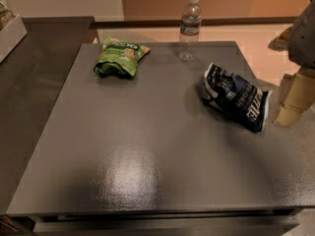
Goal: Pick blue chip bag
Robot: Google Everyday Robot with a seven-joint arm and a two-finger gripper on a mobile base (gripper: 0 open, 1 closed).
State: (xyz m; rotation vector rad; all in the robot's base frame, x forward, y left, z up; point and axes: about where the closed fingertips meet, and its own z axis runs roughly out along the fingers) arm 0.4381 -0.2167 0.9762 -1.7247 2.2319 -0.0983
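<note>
Blue chip bag (235,97): lies flat on the right part of the grey table (147,161), near its right edge and a little behind the middle; one end points toward the far left, the other toward the near right.
Bag look: dark navy, glossy and crumpled, with white lettering and white patches.
Gripper (304,33): a pale grey rounded part and pale tan fingers show at the upper right edge of the view, up and to the right of the blue chip bag, beyond the table's right edge and apart from the bag.
Gripper state: it is open; it holds nothing that can be seen.
Green snack bag (119,57): lies on the far left part of the table, well apart from the blue chip bag, and looks a little smaller.
Water bottle (189,27): clear, with a white cap, upright at the far edge of the table between the two bags.
Side counter (34,82): a darker surface just beside the table on the left.
Tan shapes (295,97): pale, boxy, in the air by the table's right edge; they are the gripper's fingers.
</note>
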